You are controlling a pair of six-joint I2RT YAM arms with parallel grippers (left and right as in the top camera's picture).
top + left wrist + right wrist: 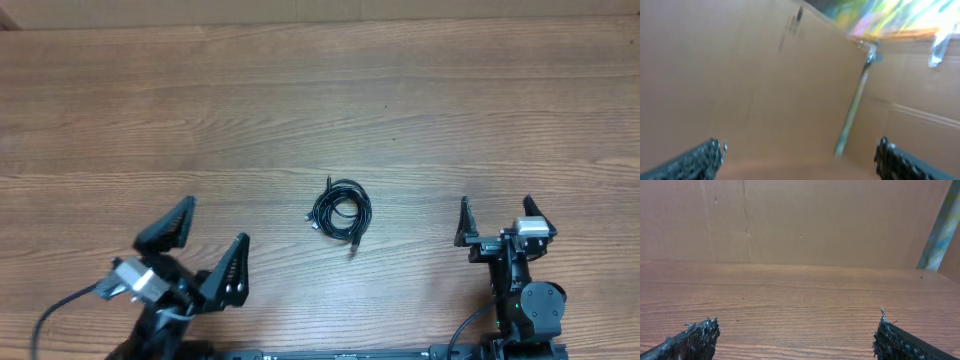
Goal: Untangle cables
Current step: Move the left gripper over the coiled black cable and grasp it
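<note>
The left claw (215,219) stands wide, its two black fingers (176,225) splayed well apart with nothing between them. It is to the left of the cables (341,212), on the near side of them and well apart from them. Its tips are angled toward the far right. In its wrist view the fingers frame only a blurred brown cardboard wall (765,75) with a narrow gap at its corner.

The right claw (496,202) is also wide and empty. It sits to the right of the cables, about level with them and well apart, with its tips pointing toward the far edge. Its wrist view looks along bare wood grain to more cardboard at the back.

The cables lie on the tabletop (300,100) between the two claws, and neither claw touches them. They form one small black bundle wound into loose, overlapping loops. One short end pokes out at the far-left side of the coil, and another trails out at the near-right side. How many cords make up the bundle cannot be told. They show only from overhead.
</note>
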